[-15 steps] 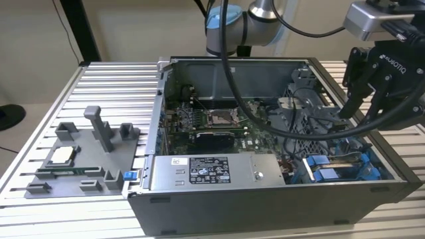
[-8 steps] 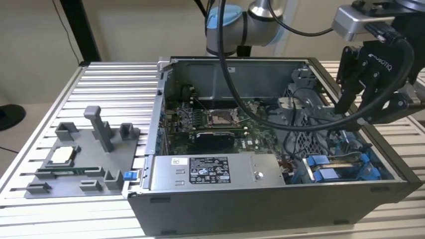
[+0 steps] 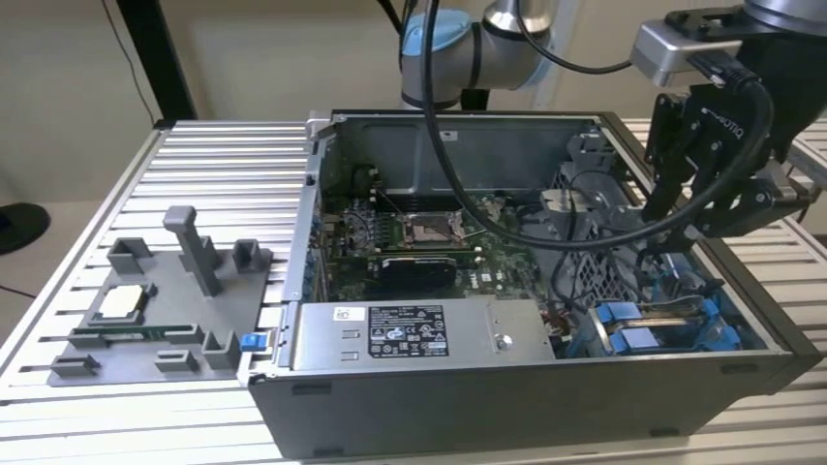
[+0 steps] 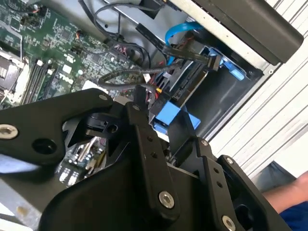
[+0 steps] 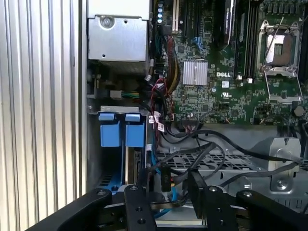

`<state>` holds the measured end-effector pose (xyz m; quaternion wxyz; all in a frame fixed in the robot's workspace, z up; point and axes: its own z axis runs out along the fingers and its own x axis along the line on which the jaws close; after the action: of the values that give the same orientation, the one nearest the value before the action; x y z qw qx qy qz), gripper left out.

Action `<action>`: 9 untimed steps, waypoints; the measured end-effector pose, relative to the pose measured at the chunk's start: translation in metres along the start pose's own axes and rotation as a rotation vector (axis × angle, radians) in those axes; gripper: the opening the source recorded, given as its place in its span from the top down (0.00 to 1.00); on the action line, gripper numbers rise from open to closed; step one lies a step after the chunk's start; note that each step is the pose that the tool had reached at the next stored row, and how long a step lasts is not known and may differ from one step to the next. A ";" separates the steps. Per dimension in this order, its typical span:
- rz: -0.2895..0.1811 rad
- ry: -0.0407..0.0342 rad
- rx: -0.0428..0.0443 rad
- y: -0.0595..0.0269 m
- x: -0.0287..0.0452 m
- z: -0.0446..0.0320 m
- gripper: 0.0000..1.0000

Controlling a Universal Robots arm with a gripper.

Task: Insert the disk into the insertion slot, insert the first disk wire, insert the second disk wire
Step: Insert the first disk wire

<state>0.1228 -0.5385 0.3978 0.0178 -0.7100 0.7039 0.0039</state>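
Note:
My black gripper (image 3: 679, 228) hangs over the case's drive corner, on the exterior view's right. Its fingers stand apart in both wrist views (image 5: 165, 183) (image 4: 159, 103). A black wire with a small connector (image 5: 166, 179) runs loose in the gap between them. The insertion slot (image 5: 120, 166) lies just beyond the fingertips, with two bright blue tabs (image 5: 109, 133) at its end. The disk (image 4: 192, 84) sits edge-on inside it in its blue carrier (image 4: 232, 70). A flat black connector (image 4: 213, 61) rests against the disk's end. A blue wire (image 4: 179, 30) loops nearby.
The open computer case (image 3: 517, 407) stands on a ribbed aluminium table (image 3: 220, 165). A labelled grey power-supply box (image 3: 413, 334) and the green motherboard (image 5: 226, 72) flank the bay. A grey parts fixture (image 3: 168, 310) lies at the exterior view's left. A person's hand and blue sleeve (image 4: 293, 199) are beside the case.

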 end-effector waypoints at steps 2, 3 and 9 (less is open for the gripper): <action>-0.006 0.0001 -0.0003 0.0000 0.0001 0.0005 0.00; -0.009 -0.0001 -0.0003 0.0001 0.0001 0.0013 0.00; -0.025 0.0047 -0.0009 0.0001 0.0008 0.0051 0.00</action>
<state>0.1228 -0.5392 0.3927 0.0158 -0.7189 0.6950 0.0023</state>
